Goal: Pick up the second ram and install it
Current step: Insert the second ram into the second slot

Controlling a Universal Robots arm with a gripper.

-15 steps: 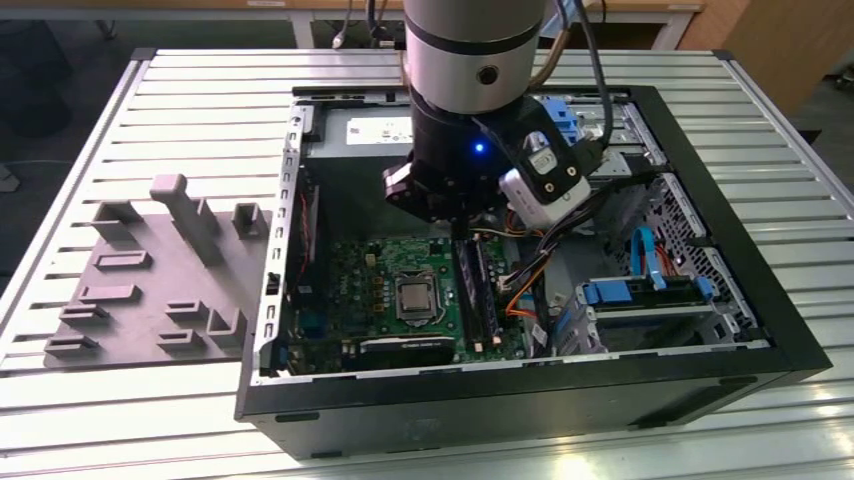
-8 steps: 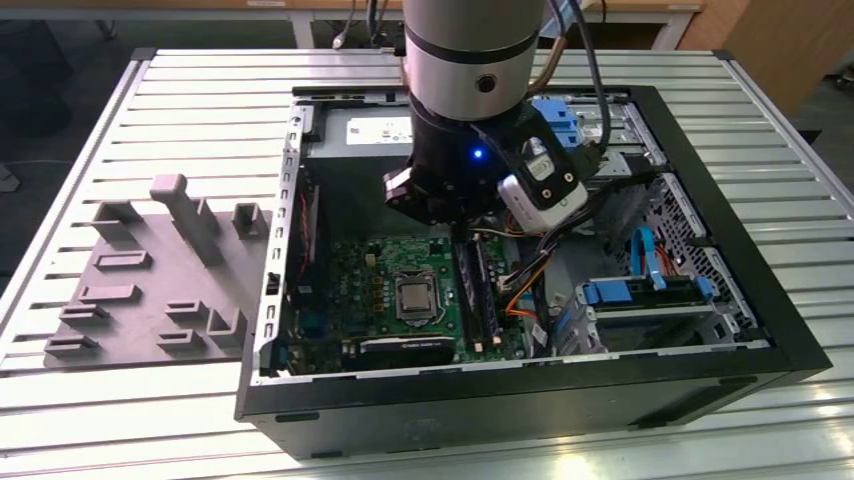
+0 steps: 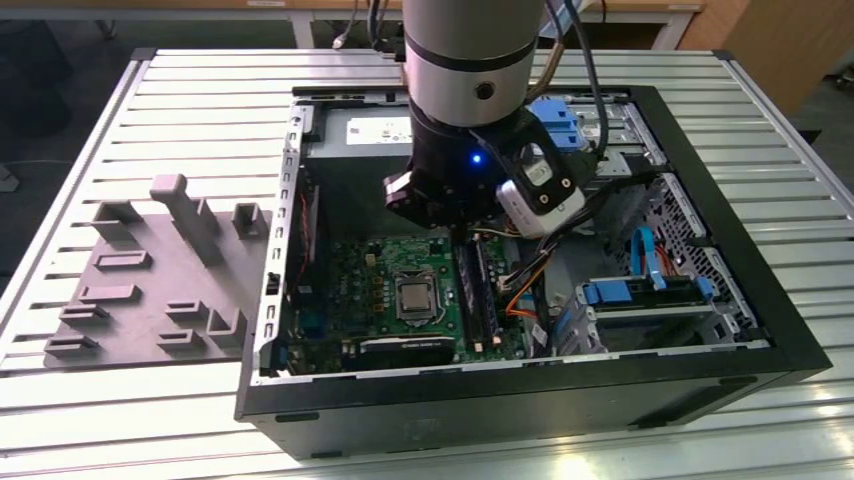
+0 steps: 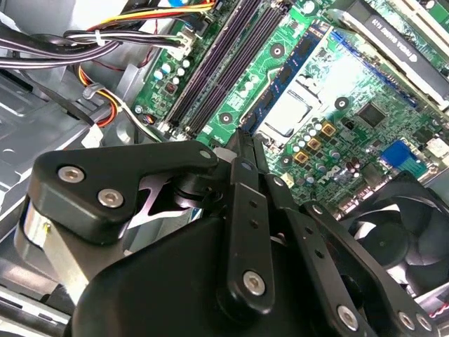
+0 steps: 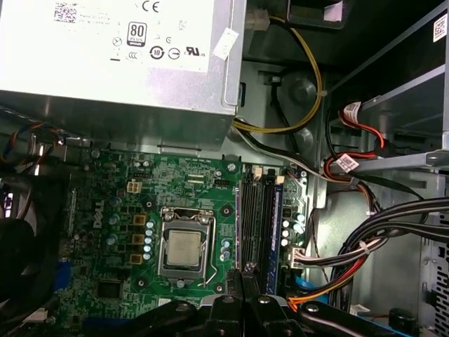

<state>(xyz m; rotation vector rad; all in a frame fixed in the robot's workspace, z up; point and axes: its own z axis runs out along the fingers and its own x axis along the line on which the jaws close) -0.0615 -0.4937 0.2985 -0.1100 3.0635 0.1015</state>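
My gripper (image 3: 447, 228) hangs inside the open computer case (image 3: 534, 400), low over the green motherboard (image 3: 380, 290). In both wrist views its fingers (image 4: 242, 182) are pressed together, the gripper (image 5: 247, 281) shut on a thin dark strip seen edge-on. That strip is the second ram (image 5: 247, 270). It hovers just above the near end of the long black memory slots (image 5: 256, 225), which run away from the fingertips (image 4: 245, 140). A blue strip (image 5: 276, 232) stands in the slot row on the cable side.
The processor socket (image 5: 184, 247) lies beside the slots. A silver power supply (image 5: 119, 49) fills the case's far end, and cable bundles (image 5: 365, 239) cross near the drive bays (image 3: 641, 295). A black fan (image 4: 400, 232) borders the board. A grey block fixture (image 3: 160, 280) lies at the exterior view's left.
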